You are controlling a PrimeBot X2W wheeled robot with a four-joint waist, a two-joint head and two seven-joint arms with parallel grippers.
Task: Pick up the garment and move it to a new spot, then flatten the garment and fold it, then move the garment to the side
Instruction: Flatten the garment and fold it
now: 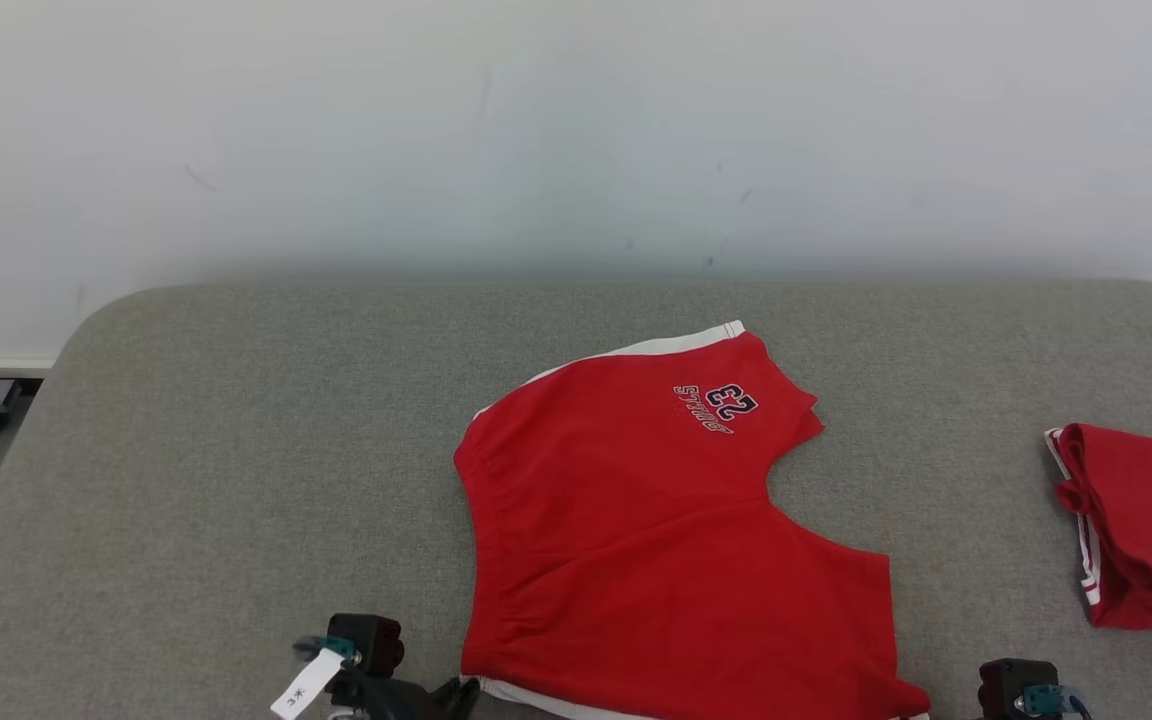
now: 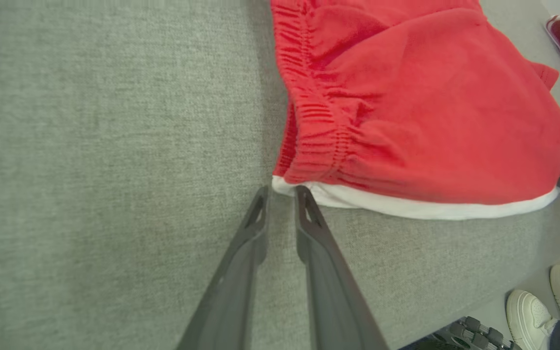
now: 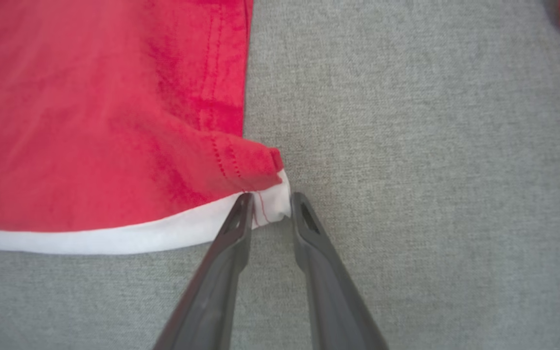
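Red shorts point(image 1: 636, 520) flat on grey surface point(image 1: 236, 420); right gripper point(image 3: 271, 206) closing on white hem corner at five o'clock, left gripper point(image 2: 282, 194) at seven o'clock corner, grip unclear.

The shorts point(image 1: 636, 530) lie mid-table point(image 1: 236, 450), waistband to my left, legs to my right. My left gripper point(image 2: 282, 192) sits at their near left corner. My right gripper point(image 3: 271, 199) is at the near right corner, with the hem between its tips. Another garment point(image 1: 1146, 530) lies well apart at the right. A person's shoes point(image 2: 528, 316) stand on the floor beside the table.
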